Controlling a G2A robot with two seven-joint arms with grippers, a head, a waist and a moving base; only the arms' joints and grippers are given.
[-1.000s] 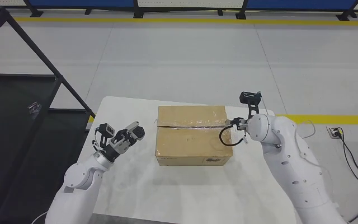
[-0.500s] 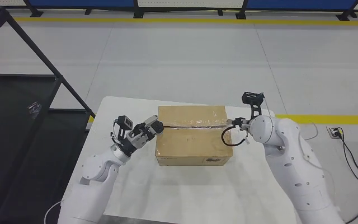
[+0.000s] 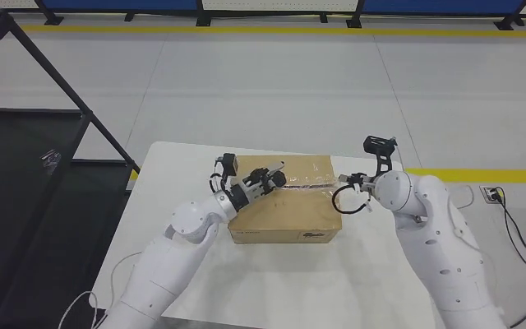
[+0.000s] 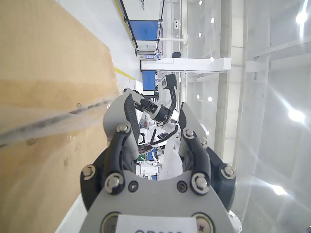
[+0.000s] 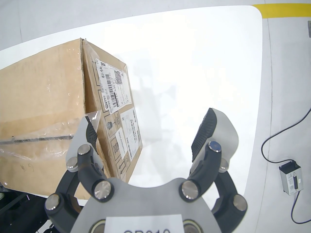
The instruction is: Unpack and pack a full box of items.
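1. One closed cardboard box [image 3: 283,197] sits on the white table [image 3: 164,173], about midway between left and right and on the far half of the tabletop.
2. Both top flaps are shut. A strip of clear tape [image 3: 304,186] runs left to right along the seam between them, wrinkled in places.
3. Several printed labels [image 5: 114,83] are stuck on the box's right end face, and the cardboard edge above them looks a little torn.
4. Over the left part of the box top is the left gripper [image 3: 267,178], above the taped seam, pointing right. Its fingers are apart with nothing between them. In the left wrist view the box top lies close alongside one finger [image 4: 130,112], but I cannot tell whether they touch.
5. At the box's right end is the right gripper [image 3: 347,179], also spread wide and holding nothing. One finger [image 5: 88,129] is at the top right edge, right where the tape's loose end folds over. The other finger [image 5: 206,127] hangs over bare table to the right of the box.
6. Off the table, a yellow floor line [image 3: 477,174] runs out to the right, and a small grey unit [image 5: 290,177] with a cable lies on the floor near it.
7. To the left of the table stands a black metal frame [image 3: 49,148].
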